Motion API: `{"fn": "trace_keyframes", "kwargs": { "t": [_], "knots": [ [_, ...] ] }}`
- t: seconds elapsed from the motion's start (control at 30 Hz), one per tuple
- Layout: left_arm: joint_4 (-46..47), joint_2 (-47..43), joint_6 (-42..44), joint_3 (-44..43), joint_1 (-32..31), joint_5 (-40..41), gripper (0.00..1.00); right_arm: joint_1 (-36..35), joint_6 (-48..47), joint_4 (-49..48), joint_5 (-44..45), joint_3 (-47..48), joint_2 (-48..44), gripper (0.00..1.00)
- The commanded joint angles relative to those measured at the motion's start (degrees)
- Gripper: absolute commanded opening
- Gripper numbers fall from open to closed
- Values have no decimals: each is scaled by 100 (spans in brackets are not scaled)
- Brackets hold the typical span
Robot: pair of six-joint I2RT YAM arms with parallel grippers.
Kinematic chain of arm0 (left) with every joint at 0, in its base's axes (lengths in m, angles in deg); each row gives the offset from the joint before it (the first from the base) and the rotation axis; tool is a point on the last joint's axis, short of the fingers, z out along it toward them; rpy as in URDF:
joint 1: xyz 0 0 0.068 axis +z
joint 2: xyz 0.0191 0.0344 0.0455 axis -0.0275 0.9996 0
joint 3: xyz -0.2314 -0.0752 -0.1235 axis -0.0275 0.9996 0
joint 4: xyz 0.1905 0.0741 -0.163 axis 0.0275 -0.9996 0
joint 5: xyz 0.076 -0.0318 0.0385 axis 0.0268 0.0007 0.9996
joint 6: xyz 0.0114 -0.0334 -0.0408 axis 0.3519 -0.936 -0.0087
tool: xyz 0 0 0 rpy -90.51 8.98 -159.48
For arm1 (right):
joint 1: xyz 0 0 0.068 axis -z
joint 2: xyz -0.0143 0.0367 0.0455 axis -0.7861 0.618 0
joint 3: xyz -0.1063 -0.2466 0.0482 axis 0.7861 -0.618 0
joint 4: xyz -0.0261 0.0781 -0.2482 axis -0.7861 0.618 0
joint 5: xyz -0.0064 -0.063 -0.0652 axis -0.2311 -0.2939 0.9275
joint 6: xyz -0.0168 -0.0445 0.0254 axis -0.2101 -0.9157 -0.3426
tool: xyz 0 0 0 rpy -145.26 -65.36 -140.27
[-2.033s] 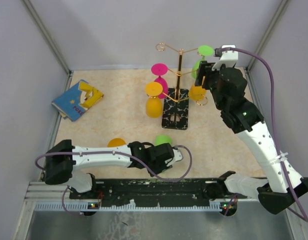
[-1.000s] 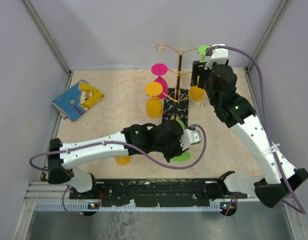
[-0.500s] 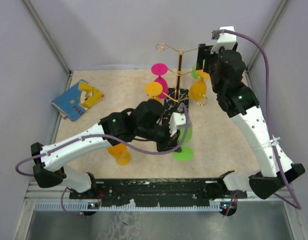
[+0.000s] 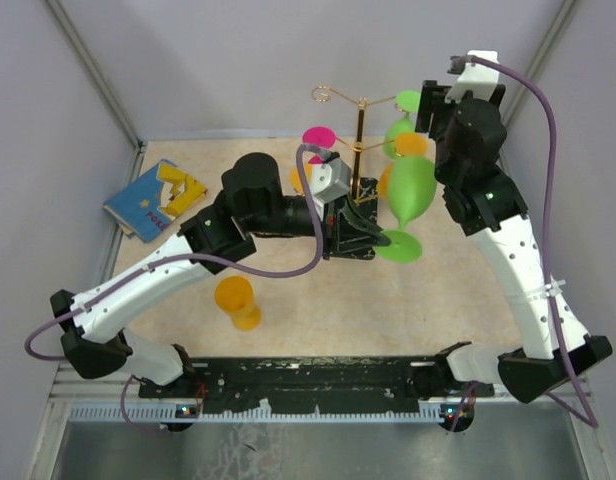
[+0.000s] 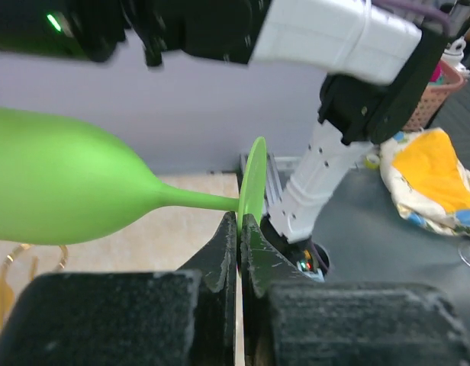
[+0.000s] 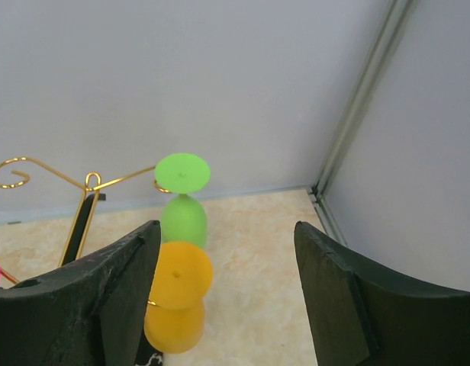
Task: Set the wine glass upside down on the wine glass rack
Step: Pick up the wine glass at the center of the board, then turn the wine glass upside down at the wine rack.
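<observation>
My left gripper [image 5: 239,221] is shut on the foot [image 5: 255,179] of a green wine glass [image 4: 411,192]. It holds the glass in the air, lying sideways, just right of the wine glass rack [image 4: 360,140]. The bowl [image 5: 59,191] points away from the fingers. The rack's gold wire [image 6: 37,171] carries an upside-down green glass [image 6: 181,217], an orange glass [image 6: 174,305] below it and a pink glass [image 4: 318,138]. My right gripper [image 6: 227,236] is open and empty, high in front of the rack's right arm.
An orange glass [image 4: 236,300] lies on the table near the front left. A blue and yellow book [image 4: 153,198] lies at the back left. The rack's black marbled base [image 4: 348,240] sits mid-table under my left wrist. Walls close in the back and both sides.
My left arm has lifted the green glass from the near table up and back to beside the rack. The right gripper has risen and drawn away from the hung glasses.
</observation>
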Motion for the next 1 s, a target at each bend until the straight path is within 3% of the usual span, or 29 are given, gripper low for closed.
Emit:
{"fn": "trace_keyframes", "kwargs": {
  "t": [0.0,0.2,0.57,0.67,0.8,0.97],
  "knots": [
    [1812,1,-165,-133,189,-208,0,43,-34,-454,460,-298,-493,71],
    [3228,-142,-644,258,620,116,0,51,-496,-777,1051,-794,-869,73],
    [3856,-323,-1562,748,1698,495,0,434,-604,-569,1371,-774,-708,74],
    [4026,-180,-2279,675,2121,587,0,461,-516,-601,638,-826,-698,74],
    [3854,210,-3181,205,2698,696,0,459,-543,-867,-1052,-987,-762,75],
    [3674,888,-4780,-535,3356,686,0,457,-931,-2149,-3280,-1839,-1089,86]
  ]
}}
